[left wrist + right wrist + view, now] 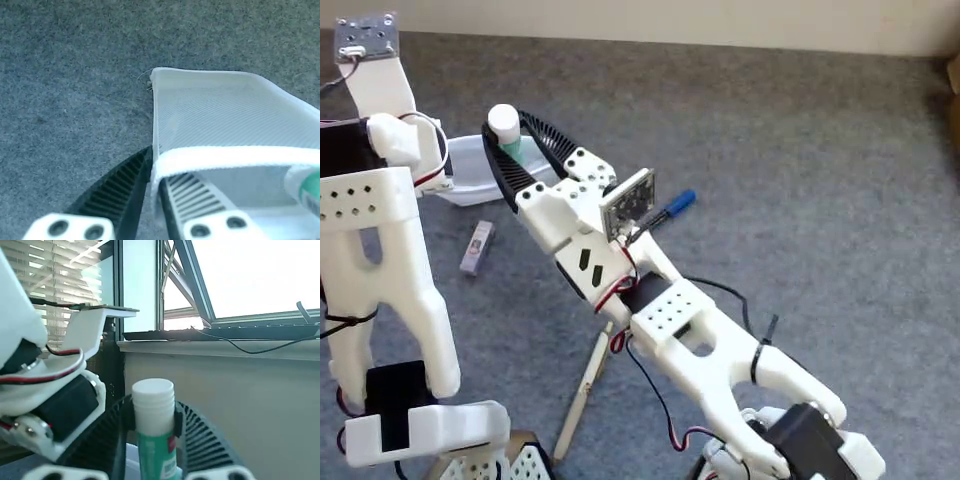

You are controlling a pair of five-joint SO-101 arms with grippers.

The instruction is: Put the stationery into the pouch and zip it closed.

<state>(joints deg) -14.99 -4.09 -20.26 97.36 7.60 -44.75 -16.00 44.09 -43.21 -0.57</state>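
Grey, felt-like covering spreads over the counter (pixel 800 150) in the high view. We see the right gripper (pixel 508 138) clamped on the glue stick (pixel 503 122). Its 2 black fingers (pixel 550 140) press either side of the white cap, and the cap's top stands up past the fingertips. Just beneath that gripper sits the translucent white pouch (pixel 470 185), with its mouth open. A blue pen (pixel 675 203) lies on the counter back from the gripper, beside the wrist of the right arm (pixel 700 340). A small block (pixel 477 247) lies near the pouch, on the arm-base side of the gripper. A pale wooden stick (pixel 582 385) lies farther back, partly under the right arm. The left arm (pixel 380 250) stands at the pouch's other side.

From the left wrist, we see the left gripper (pixel 154 167) closed on the pouch (pixel 225 115). The white rim band runs between its 2 fingers (pixel 117 195), 1 outside the mesh wall and 1 inside. The glue stick (pixel 306 186) shows at the pouch's open mouth, off to the side of this gripper.

From the right wrist, the right gripper (pixel 153 412) holds the glue stick (pixel 156 450) upright between both fingers. Beyond it we see a pale wall (pixel 250 405), a window sill (pixel 220 342) with a cable (pixel 260 350), and blinds (pixel 50 270). The left arm (pixel 50 405) sits close beside the gripper.
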